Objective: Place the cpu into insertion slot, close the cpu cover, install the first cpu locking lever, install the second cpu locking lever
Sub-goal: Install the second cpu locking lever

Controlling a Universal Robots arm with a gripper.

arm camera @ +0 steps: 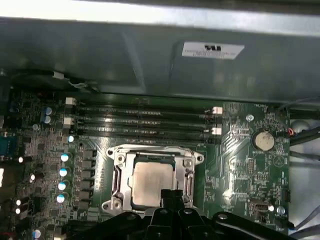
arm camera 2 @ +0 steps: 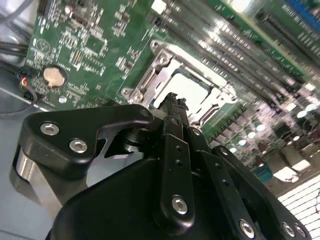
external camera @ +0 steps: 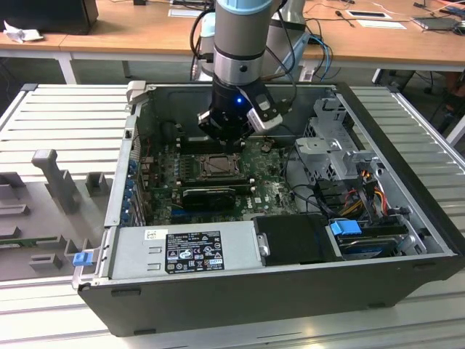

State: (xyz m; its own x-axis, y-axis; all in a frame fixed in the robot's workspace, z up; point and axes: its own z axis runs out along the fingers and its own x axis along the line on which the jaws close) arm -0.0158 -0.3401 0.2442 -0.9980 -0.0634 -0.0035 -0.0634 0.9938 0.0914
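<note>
Cpu [arm camera: 151, 183] lies flat in insertion slot [arm camera: 118, 176] on motherboard [arm camera: 240, 160], cpu cover [arm camera: 155, 152] down around it. Gripper [arm camera: 171, 196] hovers just above chip's corner, fingers pressed together, holding nothing. Open computer case [external camera: 407, 182] surrounds all.

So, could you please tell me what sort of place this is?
Probably a robotics lab or test bench: an open computer case lies on a ridged metal table, with wooden desks behind and the arm's pincer over the motherboard.
</note>
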